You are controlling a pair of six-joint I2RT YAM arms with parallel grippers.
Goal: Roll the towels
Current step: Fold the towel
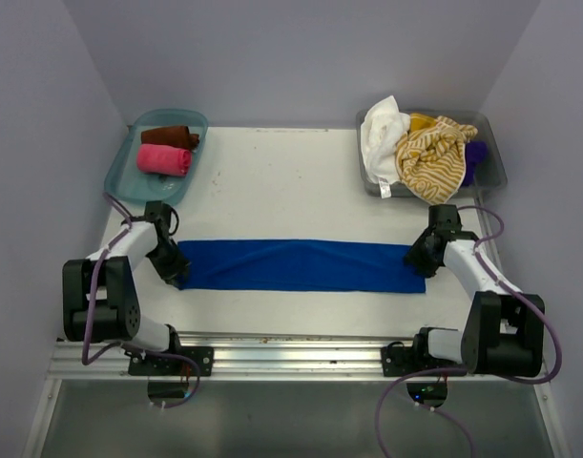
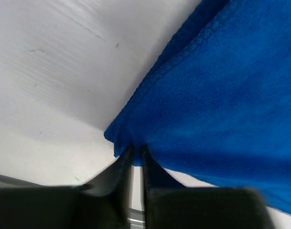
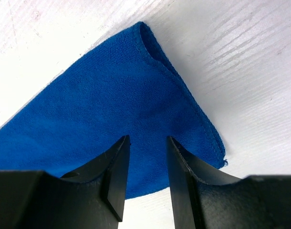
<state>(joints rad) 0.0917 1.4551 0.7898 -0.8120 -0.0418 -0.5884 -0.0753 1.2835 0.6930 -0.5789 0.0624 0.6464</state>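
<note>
On the table [image 1: 272, 172] the blue towel [image 1: 296, 265] lies as a long flat strip between both arms. The right gripper [image 3: 147, 139] stands part-open over its right end, holding nothing. The left gripper [image 2: 137, 148] is nearly closed at the puckered left corner, grip unclear, and may snag the cloth and drag the strip askew.

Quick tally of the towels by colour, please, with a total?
blue towel: 1
pink towel: 1
brown towel: 1
white towel: 1
yellow striped towel: 1
purple towel, mostly hidden: 1
Total: 6
</note>
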